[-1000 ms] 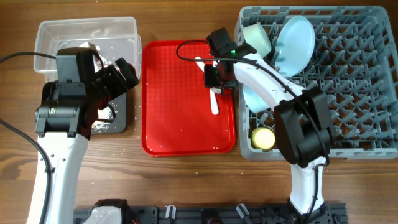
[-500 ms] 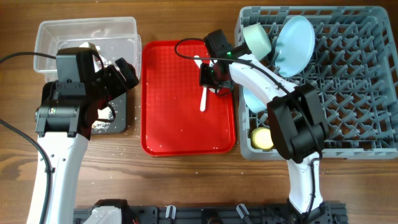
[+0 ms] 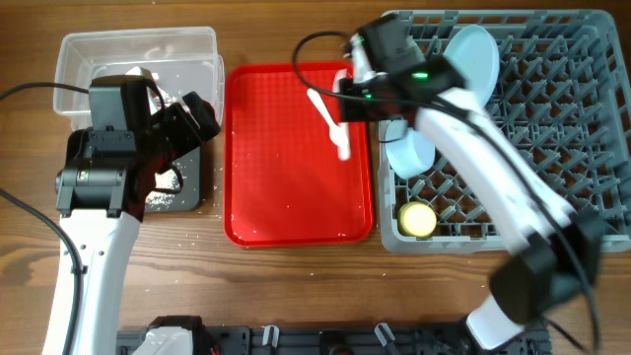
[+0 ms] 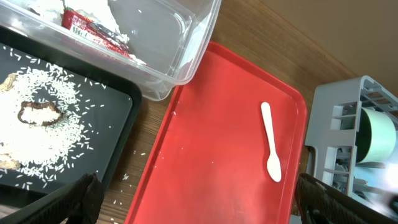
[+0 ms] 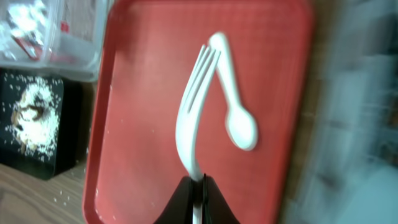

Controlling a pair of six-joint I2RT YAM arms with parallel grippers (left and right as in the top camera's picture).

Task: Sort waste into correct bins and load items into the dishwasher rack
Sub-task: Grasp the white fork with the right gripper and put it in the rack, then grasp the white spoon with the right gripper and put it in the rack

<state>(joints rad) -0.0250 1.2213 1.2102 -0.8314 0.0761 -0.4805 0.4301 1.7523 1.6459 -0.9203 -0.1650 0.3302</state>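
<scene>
My right gripper (image 5: 198, 185) is shut on the handle of the white fork (image 5: 193, 118) and holds it above the red tray; overhead it (image 3: 347, 87) is at the tray's far right edge, next to the grey rack (image 3: 552, 148). The white spoon (image 3: 330, 123) lies on the tray and also shows in the left wrist view (image 4: 270, 146). The rack holds a blue plate (image 3: 468, 59), a blue bowl (image 3: 409, 153), a yellow cup (image 3: 417, 219) and a pale green bowl (image 4: 380, 137). My left gripper (image 4: 202, 202) is open and empty beside the tray's left edge.
The clear tub (image 3: 138, 49) holds the red wrapper (image 4: 93, 28). The black tray (image 4: 93, 106) in front of it holds rice and brown food scraps (image 4: 37, 113). The red tray (image 3: 286, 177) lies between the bins and the rack. Rice grains are scattered on the wood.
My right arm has risen over the right side of the red tray by the rack, carrying the fork. My left arm has not moved.
</scene>
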